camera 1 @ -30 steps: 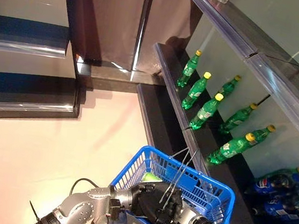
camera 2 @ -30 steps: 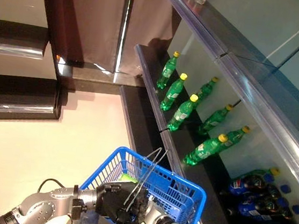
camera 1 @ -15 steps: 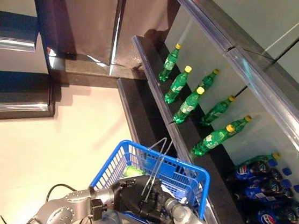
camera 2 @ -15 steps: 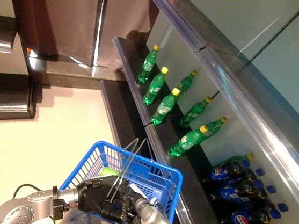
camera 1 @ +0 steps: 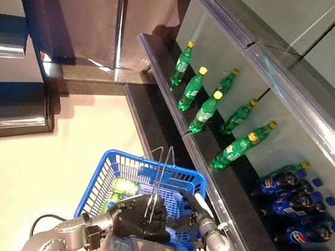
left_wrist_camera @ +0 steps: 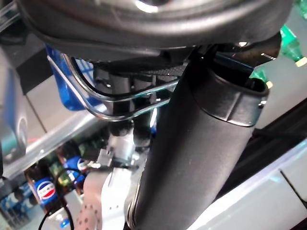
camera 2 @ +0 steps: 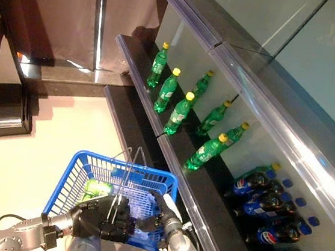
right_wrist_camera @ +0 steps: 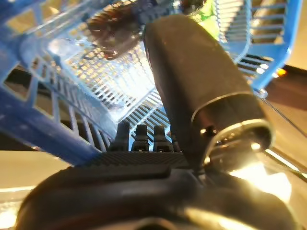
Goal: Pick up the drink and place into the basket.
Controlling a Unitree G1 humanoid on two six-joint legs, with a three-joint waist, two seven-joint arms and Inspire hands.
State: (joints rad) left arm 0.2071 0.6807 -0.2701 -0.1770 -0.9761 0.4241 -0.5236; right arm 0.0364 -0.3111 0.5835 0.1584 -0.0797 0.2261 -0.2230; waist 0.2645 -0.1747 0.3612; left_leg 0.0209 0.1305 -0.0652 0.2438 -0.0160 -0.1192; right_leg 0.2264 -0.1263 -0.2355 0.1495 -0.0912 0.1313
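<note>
The blue basket (camera 1: 129, 157) hangs raised in front of me, off the floor. My left hand (camera 1: 139, 217) is shut on its thin wire handles (camera 1: 160, 179); in the left wrist view its fingers curl round the wires (left_wrist_camera: 120, 101). A green drink (camera 1: 122, 186) lies inside the basket at its left side. My right hand (camera 1: 186, 207) reaches over the basket's right rim with relaxed fingers and holds nothing; the right wrist view shows its fingers (right_wrist_camera: 139, 136) over the basket's floor (right_wrist_camera: 103, 76).
A dark shelf (camera 1: 161, 70) runs along the right with green bottles with yellow caps (camera 1: 204, 111). Dark bottles with blue caps (camera 1: 286, 199) stand further along the same shelf. The pale floor (camera 1: 42, 166) spreads to the left, with a dark counter base (camera 1: 11, 114) beyond.
The camera has shifted toward the shelf. My right hand has risen a little and opened its fingers. The green drink stays in the basket.
</note>
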